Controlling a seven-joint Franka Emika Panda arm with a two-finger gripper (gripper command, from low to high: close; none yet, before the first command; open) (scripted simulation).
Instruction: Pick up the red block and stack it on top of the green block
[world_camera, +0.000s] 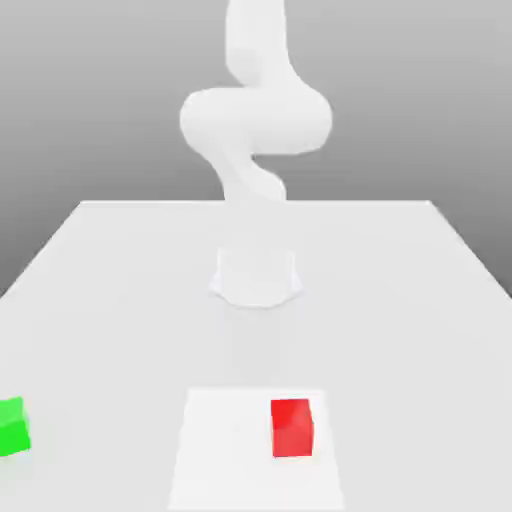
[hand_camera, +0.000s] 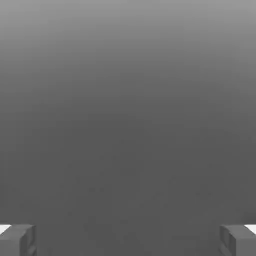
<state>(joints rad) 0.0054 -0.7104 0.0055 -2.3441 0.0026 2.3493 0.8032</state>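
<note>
Exterior view: one red block (world_camera: 292, 427), one green block (world_camera: 13, 427)

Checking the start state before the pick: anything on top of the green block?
Nothing. The green block sits alone at the exterior view's left edge, its top bare. The red block rests apart on a pale square patch. Its underside is hidden against the table.

We see a plain white robot arm (world_camera: 255, 120) built of smooth, rounded, tube-like segments with bulging joints and no markings or cables visible. Its base (world_camera: 256, 276) is a pale, short cylinder with a flared foot. In the hand view, two fingers (hand_camera: 17, 240) appear as blocky dark grey pads with white showing at their outer edges.
</note>
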